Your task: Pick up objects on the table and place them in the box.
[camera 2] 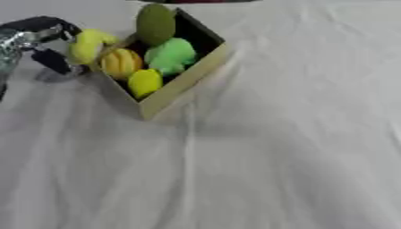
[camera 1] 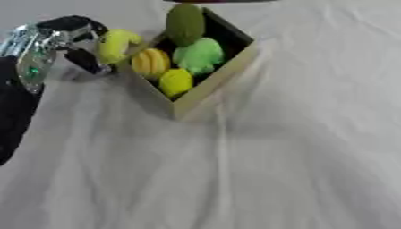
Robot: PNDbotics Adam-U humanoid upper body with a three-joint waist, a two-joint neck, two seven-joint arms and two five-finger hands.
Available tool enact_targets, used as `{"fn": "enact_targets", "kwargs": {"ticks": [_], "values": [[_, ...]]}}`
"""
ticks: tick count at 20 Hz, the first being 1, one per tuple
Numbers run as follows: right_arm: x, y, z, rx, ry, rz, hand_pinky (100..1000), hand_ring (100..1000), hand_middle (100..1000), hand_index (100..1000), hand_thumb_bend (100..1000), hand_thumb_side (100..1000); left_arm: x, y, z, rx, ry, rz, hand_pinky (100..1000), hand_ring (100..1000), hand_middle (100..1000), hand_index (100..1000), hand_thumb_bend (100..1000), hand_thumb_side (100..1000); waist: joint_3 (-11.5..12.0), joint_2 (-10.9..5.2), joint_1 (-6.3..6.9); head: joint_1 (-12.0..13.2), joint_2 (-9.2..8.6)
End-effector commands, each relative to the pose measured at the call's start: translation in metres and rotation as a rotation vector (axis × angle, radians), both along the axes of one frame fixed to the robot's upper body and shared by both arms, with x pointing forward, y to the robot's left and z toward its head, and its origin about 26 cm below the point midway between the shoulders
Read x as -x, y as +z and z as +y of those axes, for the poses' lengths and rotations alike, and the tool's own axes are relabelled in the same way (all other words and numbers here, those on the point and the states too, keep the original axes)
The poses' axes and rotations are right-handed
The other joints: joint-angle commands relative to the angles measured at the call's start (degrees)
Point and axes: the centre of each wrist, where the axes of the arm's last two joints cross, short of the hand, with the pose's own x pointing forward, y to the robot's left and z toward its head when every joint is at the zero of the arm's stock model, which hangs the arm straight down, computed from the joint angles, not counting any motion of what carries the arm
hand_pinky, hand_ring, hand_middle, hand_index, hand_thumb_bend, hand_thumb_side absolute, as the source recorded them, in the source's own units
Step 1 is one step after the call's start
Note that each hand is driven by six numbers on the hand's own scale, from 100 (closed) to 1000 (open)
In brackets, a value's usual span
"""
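Note:
A tan box [camera 1: 210,87] with a dark inside stands at the upper middle of the white cloth. It holds an olive-green oval fruit [camera 1: 185,23], a light green lumpy item [camera 1: 200,54], an orange ribbed item [camera 1: 151,63] and a yellow lemon-like item [camera 1: 175,82]. My left hand [camera 1: 72,36] comes in from the upper left, its fingers curled round a yellow banana-like item [camera 1: 116,44], held right at the box's left rim. My right hand shows in neither view.
White wrinkled cloth [camera 1: 258,170] covers the table, with folds running down from the box. My left arm's dark forearm [camera 1: 15,112] lies along the left edge. A dark object [camera 1: 219,1] shows at the top edge.

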Motion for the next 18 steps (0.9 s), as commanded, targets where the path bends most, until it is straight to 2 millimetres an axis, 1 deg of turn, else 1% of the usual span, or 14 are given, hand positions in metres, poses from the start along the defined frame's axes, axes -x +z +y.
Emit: {"fn": "enact_targets", "kwargs": {"ticks": [1,4,5,6,7,9,10,11,12,13,14,18], "values": [[0.003,0.008,0.001,0.02,-0.004,-0.025,923,923,657,786,100,514,0.0,0.013,-0.002,-0.005,0.008,-0.046,821,804,777,864,342,328,-0.23,-1.01,-0.1,0.23,-0.5],[0.003,0.008,0.001,0.02,-0.007,-0.023,923,923,656,785,100,516,0.0,0.013,-0.002,0.006,0.007,-0.06,804,784,758,844,233,325,-0.32,-0.94,-0.09,0.24,-0.4],[0.003,0.007,0.0,0.02,-0.008,-0.022,923,923,656,785,100,516,0.0,0.014,-0.002,0.01,0.007,-0.064,802,782,756,842,221,322,-0.32,-0.92,-0.06,0.22,-0.33],[0.003,0.007,0.0,0.02,-0.01,-0.021,924,923,655,785,100,517,0.001,0.016,-0.002,0.014,0.007,-0.068,793,770,741,826,168,325,-0.3,-0.91,-0.02,0.21,-0.28],[0.003,0.007,0.0,0.021,-0.011,-0.02,924,923,655,785,100,517,0.001,0.017,-0.002,0.018,0.008,-0.074,791,768,739,823,163,327,-0.26,-0.9,0.04,0.22,-0.24],[0.003,0.007,0.0,0.021,-0.012,-0.018,924,923,655,785,100,517,0.002,0.021,-0.002,0.02,0.016,-0.1,770,740,706,794,136,317,-0.22,-0.91,0.14,0.25,-0.23],[0.003,0.007,0.0,0.021,-0.012,-0.018,924,923,655,785,100,517,0.002,0.022,-0.002,0.019,0.022,-0.116,751,713,677,769,153,329,-0.23,-0.92,0.17,0.26,-0.26],[0.003,0.007,0.0,0.02,-0.012,-0.017,924,923,655,785,100,517,0.003,0.023,-0.003,0.018,0.029,-0.135,746,701,662,759,168,315,-0.25,-0.93,0.17,0.29,-0.31],[0.003,0.007,0.0,0.02,-0.011,-0.017,924,923,655,785,100,517,0.003,0.023,-0.004,0.014,0.035,-0.154,731,675,625,731,193,262,-0.29,-0.94,0.16,0.33,-0.38],[0.003,0.007,0.0,0.019,-0.011,-0.017,924,923,655,785,100,517,0.003,0.022,-0.005,0.006,0.042,-0.176,723,661,606,714,196,236,-0.35,-0.95,0.14,0.39,-0.45],[0.003,0.007,0.001,0.018,-0.011,-0.017,924,923,655,785,100,517,0.003,0.022,-0.006,-0.002,0.049,-0.197,707,639,581,688,184,223,-0.4,-0.95,0.12,0.43,-0.51],[0.003,0.006,0.0,0.019,-0.013,-0.017,924,923,655,786,100,517,0.004,0.024,-0.008,0.002,0.068,-0.286,682,613,551,659,111,234,-0.49,-0.95,0.13,0.36,-0.43]]}}
